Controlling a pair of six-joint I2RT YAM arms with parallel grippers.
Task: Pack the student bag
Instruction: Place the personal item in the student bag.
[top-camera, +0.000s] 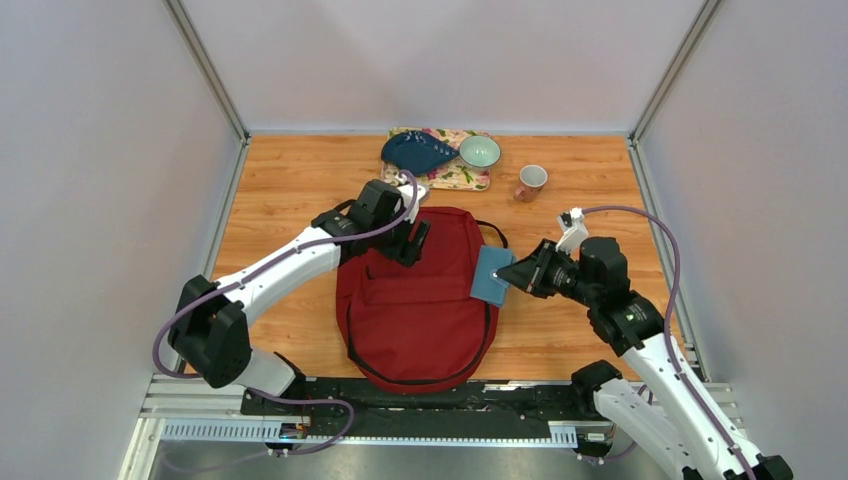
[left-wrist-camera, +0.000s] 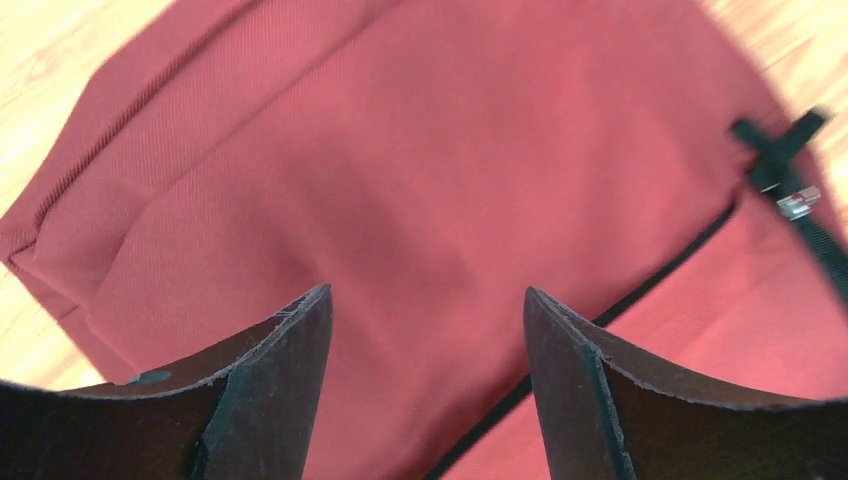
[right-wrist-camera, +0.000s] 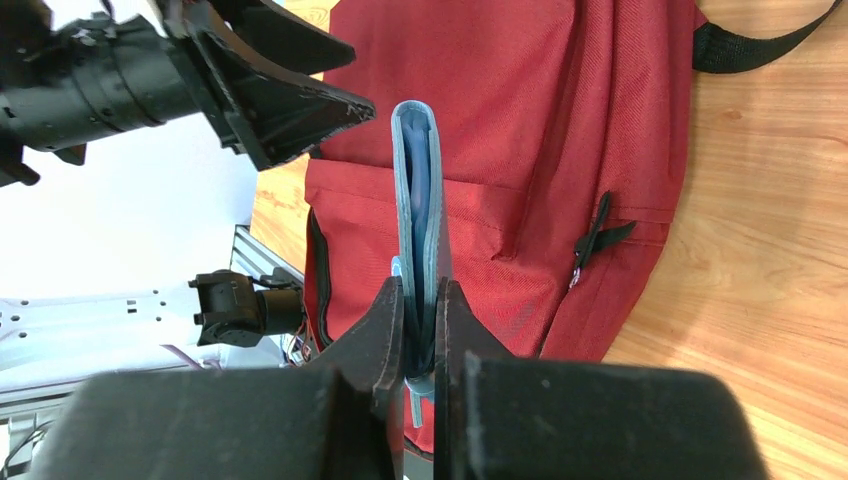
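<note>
The student bag (top-camera: 415, 300), a dark red backpack, lies flat in the middle of the table. It fills the left wrist view (left-wrist-camera: 430, 170) and lies behind the wallet in the right wrist view (right-wrist-camera: 520, 120). My left gripper (top-camera: 413, 241) is open and empty over the bag's top left part, its fingers (left-wrist-camera: 280, 370) spread above the fabric. My right gripper (top-camera: 515, 274) is shut on a small blue wallet (top-camera: 491, 274), held on edge (right-wrist-camera: 418, 200) over the bag's right side. A black zipper pull (right-wrist-camera: 595, 235) shows on the front pocket.
At the back stand a patterned tray (top-camera: 452, 178) with a dark blue leaf-shaped dish (top-camera: 415, 150) and a light green bowl (top-camera: 479, 151). A pink mug (top-camera: 530, 182) stands to its right. Metal frame posts line both sides.
</note>
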